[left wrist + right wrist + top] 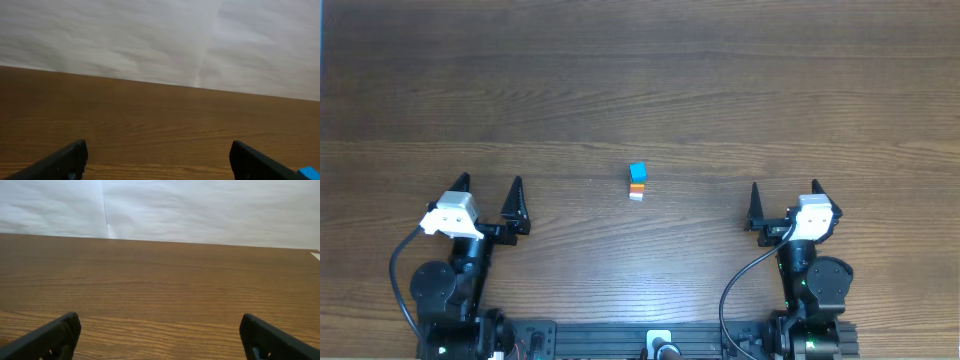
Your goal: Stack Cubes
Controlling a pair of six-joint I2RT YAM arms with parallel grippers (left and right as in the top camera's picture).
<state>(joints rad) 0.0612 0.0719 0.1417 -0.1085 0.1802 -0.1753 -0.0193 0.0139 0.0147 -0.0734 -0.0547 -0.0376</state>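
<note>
Three small cubes stand in one stack at the table's middle: a blue cube (638, 172) on top, an orange cube (637, 186) under it and a white cube (636, 195) at the bottom. My left gripper (488, 186) rests open near the front left, well apart from the stack. My right gripper (785, 191) rests open at the front right, also apart from it. In the left wrist view my open left gripper (160, 159) has bare table between its fingers, and a corner of the blue cube (311, 171) peeks past one finger. My right gripper (160, 337) likewise holds nothing.
The wooden table (640, 80) stretches bare around the stack. A white wall (200, 210) rises behind the table's far edge.
</note>
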